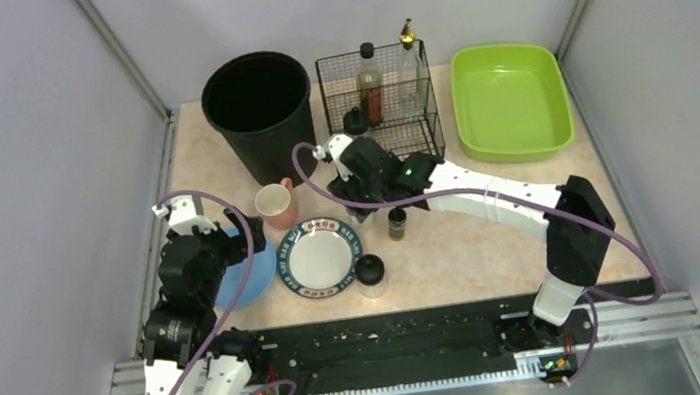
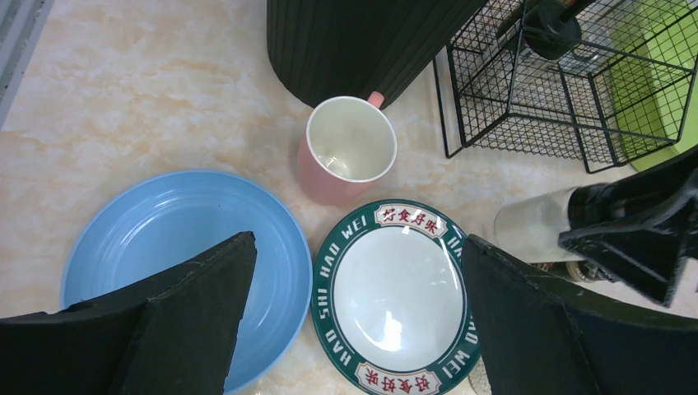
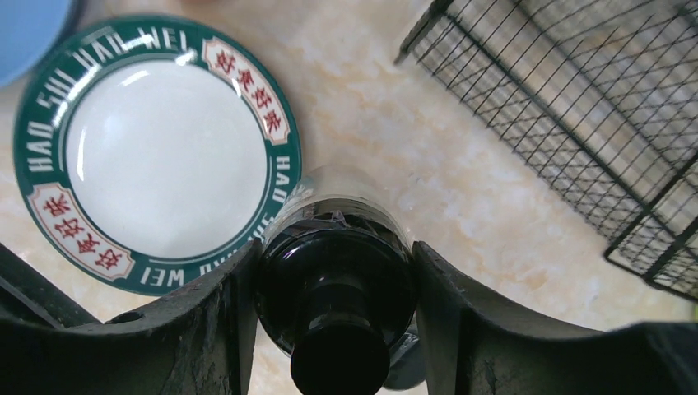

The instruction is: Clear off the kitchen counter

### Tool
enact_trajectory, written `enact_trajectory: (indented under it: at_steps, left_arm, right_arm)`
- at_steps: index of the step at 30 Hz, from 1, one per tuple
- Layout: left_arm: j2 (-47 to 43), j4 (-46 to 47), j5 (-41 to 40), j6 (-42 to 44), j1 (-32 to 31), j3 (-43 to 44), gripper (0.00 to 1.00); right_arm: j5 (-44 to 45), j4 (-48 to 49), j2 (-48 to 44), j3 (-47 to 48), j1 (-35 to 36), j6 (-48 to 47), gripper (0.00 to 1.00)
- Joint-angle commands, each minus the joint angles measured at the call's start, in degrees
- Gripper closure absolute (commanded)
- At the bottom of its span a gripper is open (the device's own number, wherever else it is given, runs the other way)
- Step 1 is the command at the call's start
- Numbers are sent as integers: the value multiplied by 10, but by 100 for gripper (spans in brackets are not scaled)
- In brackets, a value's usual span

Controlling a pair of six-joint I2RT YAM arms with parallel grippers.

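On the beige kitchen counter point(image 1: 463, 249) stand a pink mug point(image 1: 274, 205), a blue plate point(image 1: 247, 281), a green-rimmed white plate point(image 1: 319, 255), a black-lidded jar point(image 1: 371, 275) and a small spice bottle point(image 1: 397, 223). My right gripper point(image 3: 333, 255) is shut on the black cap of a clear bottle point(image 3: 333, 288), beside the green-rimmed plate point(image 3: 156, 152). The left wrist view shows that bottle point(image 2: 535, 230) too. My left gripper point(image 2: 358, 243) hangs open over the blue plate point(image 2: 165, 239) and the green-rimmed plate point(image 2: 395, 288), holding nothing. The mug point(image 2: 350, 148) is just beyond it.
A tall black bin point(image 1: 259, 108) stands at the back left. To its right is a wire basket point(image 1: 419, 134) with bottles in it. A lime-green tray point(image 1: 511, 102) sits at the back right. Grey walls close both sides, and a black rail point(image 1: 384, 339) runs along the front.
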Motion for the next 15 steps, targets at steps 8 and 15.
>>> enact_trajectory:
  at_steps: [8,15]
  left_arm:
    - [-1,6,6,5,-1,-1,1]
    - [-3,5,5,4,-1,-1,1]
  right_arm:
    - [147,-4,-83,168,4,-80,94]
    - [176,7,-61,241,-42,-89,100]
